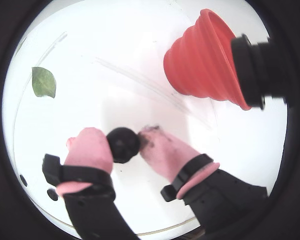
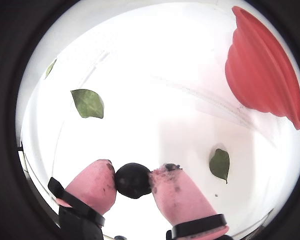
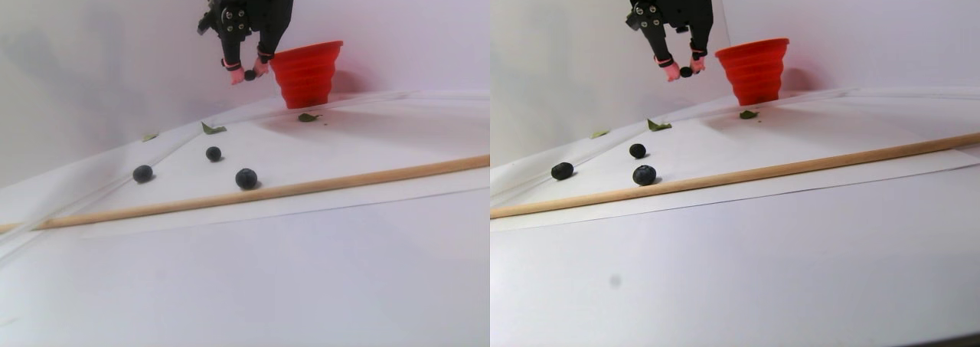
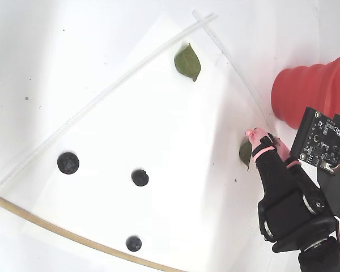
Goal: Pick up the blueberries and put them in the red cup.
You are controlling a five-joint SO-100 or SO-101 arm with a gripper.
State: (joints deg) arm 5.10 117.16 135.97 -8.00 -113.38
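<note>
One blueberry [image 1: 123, 144] sits pinched between the gripper's [image 2: 132, 181] two pink-capped fingers [image 1: 90, 148] — closed on it from both sides, raised well above the bench [image 3: 306, 286] in the stereo pair view. Three more blueberries [image 4: 140, 177] lie apart on the white sheet [image 4: 158, 113] (none touching another), near a wooden stick [image 3: 306, 188]. Just beside the raised gripper stands the red cup [image 3: 307, 73], upright, rim up — a green leaf [image 3: 309, 117] lies at its foot.
</note>
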